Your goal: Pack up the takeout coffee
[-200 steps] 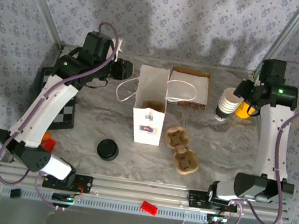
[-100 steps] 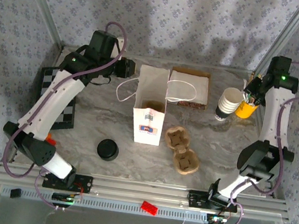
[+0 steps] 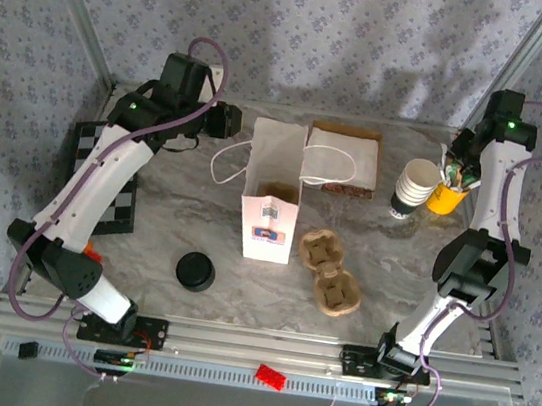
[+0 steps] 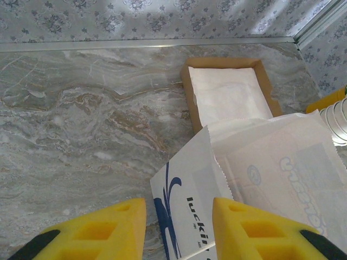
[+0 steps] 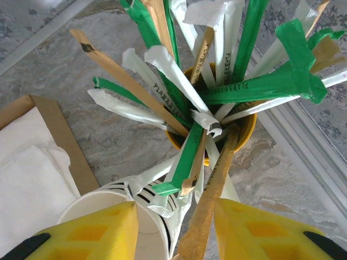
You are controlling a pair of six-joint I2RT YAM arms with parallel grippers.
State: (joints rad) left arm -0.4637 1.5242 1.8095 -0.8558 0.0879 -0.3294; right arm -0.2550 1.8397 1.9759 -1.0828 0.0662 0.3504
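The takeout coffee, a small paper cup with a dark round top [image 3: 195, 271], is sitting on the grey marble bench [image 3: 393, 271] at the near left, well apart from the brown cardboard cup carrier [image 3: 330, 270] and from both arms. The left hand [image 4: 177, 212] is open with nothing between its yellow fingers, pointed at the white paper bag with blue print [image 4: 255, 168]. The right hand [image 5: 174, 219] is over at the far right above the yellow cup of wrapped sticks [image 5: 245, 129], its fingers apart with sticks poking up between them, nothing pinched as far as I can see.
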